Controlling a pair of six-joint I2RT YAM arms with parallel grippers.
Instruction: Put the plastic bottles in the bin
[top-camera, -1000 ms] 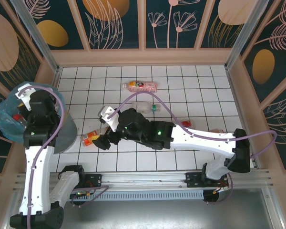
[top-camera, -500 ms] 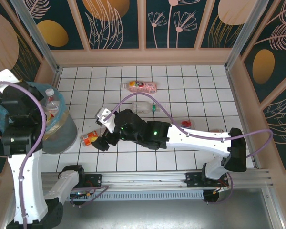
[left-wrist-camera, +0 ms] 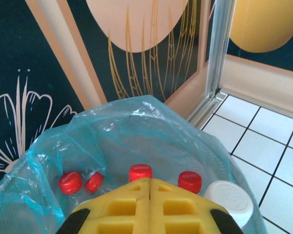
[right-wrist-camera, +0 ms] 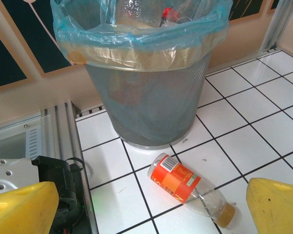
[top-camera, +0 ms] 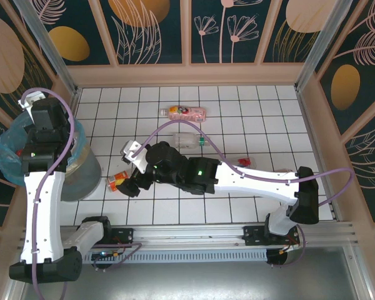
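While the left gripper (left-wrist-camera: 149,184) hangs clenched over the bin (left-wrist-camera: 136,114), the right gripper (right-wrist-camera: 151,195) gapes wide, holding nothing
Red-capped bottles (left-wrist-camera: 140,172) lie inside the blue bag (left-wrist-camera: 112,131); an orange-labelled bottle (right-wrist-camera: 180,183) lies on the tiles (right-wrist-camera: 244,105) between its fingers (right-wrist-camera: 24,207), just beside the bin's base

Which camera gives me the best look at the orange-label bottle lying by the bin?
Right wrist: the orange-label bottle lies whole on the tiles before the bin. Top external catches just an orange patch of it, beside the right gripper.
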